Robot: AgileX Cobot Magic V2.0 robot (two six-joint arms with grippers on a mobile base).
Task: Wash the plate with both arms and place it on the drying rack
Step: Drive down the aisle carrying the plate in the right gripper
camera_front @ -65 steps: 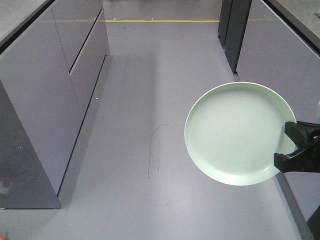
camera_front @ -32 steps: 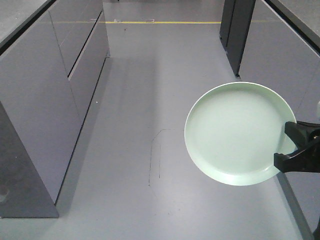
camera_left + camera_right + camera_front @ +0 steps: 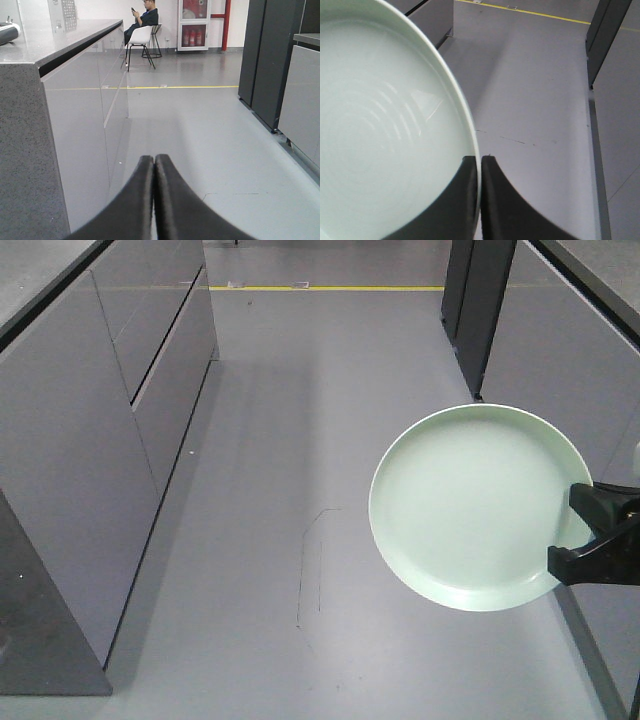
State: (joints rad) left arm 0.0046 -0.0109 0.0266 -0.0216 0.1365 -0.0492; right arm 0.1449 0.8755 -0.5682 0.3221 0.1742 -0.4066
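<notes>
The pale mint-green plate (image 3: 470,505) hangs in the air over the grey floor, its face turned to the front camera. My right gripper (image 3: 585,535) is shut on the plate's right rim, one finger on each face. In the right wrist view the plate (image 3: 380,130) fills the left side, and the right gripper (image 3: 480,162) pinches its edge. My left gripper (image 3: 153,160) is shut with nothing between its fingers; it points down the aisle and does not show in the front view. The drying rack is out of view.
A long grey cabinet run (image 3: 100,440) with a speckled countertop (image 3: 45,42) lines the left of the aisle. Dark tall cabinets (image 3: 478,300) and a grey counter (image 3: 590,360) stand on the right. A yellow floor line (image 3: 330,287) crosses far ahead. A seated person (image 3: 145,17) is at the far wall.
The floor and cabinets have slid toward the camera's bottom edge, so the base has rolled along the aisle. The plate and right gripper hold the same place in view.
</notes>
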